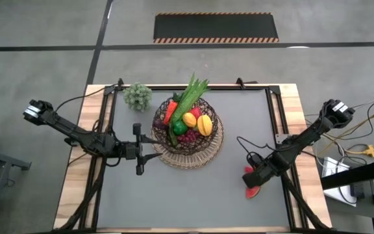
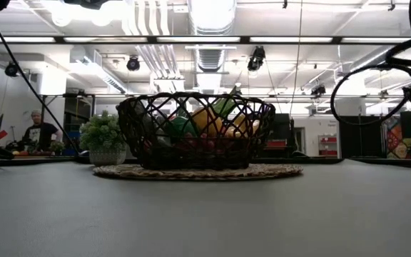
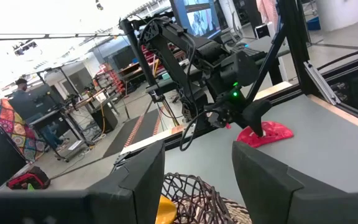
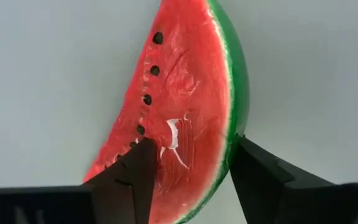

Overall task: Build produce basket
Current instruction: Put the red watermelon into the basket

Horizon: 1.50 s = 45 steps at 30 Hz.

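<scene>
Watermelon slice [image 4: 185, 106] flat, long axis along right gripper [image 4: 191, 162] fingers; jaws straddling it, pinching sides.

1. We see even, bright overhead light on the table [image 1: 193, 188], with only faint shadows.
2. In the low view, ceiling lamps [image 2: 209, 13] glare white and the basket [image 2: 195, 132] reads nearly as a silhouette.
3. The watermelon slice [image 4: 185, 93] shows a small shiny highlight.
4. The near fingers [image 3: 145, 177] look soft.

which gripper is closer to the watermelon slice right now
Right. The right gripper straddles the watermelon slice on the table; the left gripper waits across the table beside the basket.
</scene>
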### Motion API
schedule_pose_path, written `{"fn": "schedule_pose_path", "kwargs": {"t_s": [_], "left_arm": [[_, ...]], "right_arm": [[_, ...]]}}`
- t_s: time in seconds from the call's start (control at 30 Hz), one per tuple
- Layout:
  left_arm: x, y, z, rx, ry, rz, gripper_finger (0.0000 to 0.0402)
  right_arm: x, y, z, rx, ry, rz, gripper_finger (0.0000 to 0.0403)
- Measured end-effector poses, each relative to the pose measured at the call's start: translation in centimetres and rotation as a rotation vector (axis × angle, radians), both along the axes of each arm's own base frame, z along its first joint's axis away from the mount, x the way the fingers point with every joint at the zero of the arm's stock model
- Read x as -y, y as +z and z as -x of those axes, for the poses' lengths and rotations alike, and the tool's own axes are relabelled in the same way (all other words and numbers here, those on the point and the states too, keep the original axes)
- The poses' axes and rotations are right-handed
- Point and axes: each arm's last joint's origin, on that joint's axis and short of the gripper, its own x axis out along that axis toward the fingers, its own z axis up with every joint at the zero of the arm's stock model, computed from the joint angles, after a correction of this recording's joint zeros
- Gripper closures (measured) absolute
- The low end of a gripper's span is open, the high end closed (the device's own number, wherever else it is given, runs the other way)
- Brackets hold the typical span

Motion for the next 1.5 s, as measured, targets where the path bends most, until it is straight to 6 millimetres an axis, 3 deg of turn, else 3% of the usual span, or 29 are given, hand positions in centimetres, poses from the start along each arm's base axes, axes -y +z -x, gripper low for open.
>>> {"fn": "schedule_pose_path", "kwargs": {"t_s": [0.23,0.4,0.5,0.73,0.83,0.97,1.13,1.3,1.4,1.5], "left_arm": [[0.0,0.0,0.0,0.001,0.0,0.0,0.023],[0.0,0.0,0.0,0.002,0.0,0.001,0.023],[0.0,0.1,0.0,0.005,0.0,0.002,0.023],[0.0,0.1,0.0,0.012,0.0,0.006,0.023],[0.0,0.1,0.0,0.012,0.0,0.006,0.023],[0.0,0.1,0.0,0.012,0.0,0.006,0.023],[0.0,0.1,0.0,0.012,0.0,0.005,0.023],[0.0,0.1,0.0,0.011,0.0,0.005,0.023],[0.0,0.1,0.0,0.011,0.0,0.005,0.023],[0.0,0.1,0.0,0.011,0.0,0.005,0.023]], "right_arm": [[0.4,1.1,-0.1,0.138,0.054,0.078,0.0249],[0.4,2.6,-0.8,0.363,0.198,0.167,0.025],[0.4,3.5,-1.6,0.558,0.295,0.322,0.0251],[-0.7,5.2,-4.8,1.001,0.507,0.862,0.025],[-1.5,5.7,-5.9,1.221,0.656,0.989,0.0251],[-2.3,6.3,-6.7,1.611,0.934,0.946,0.0251],[-1.8,7.2,-7.7,1.978,1.173,0.715,0.0251],[-0.8,8.2,-8.9,1.978,1.128,0.726,0.0251],[0.3,9.3,-10.0,1.784,0.826,0.991,0.025],[1.7,10.2,-11.1,1.4,0.446,1.305,0.025]]}}
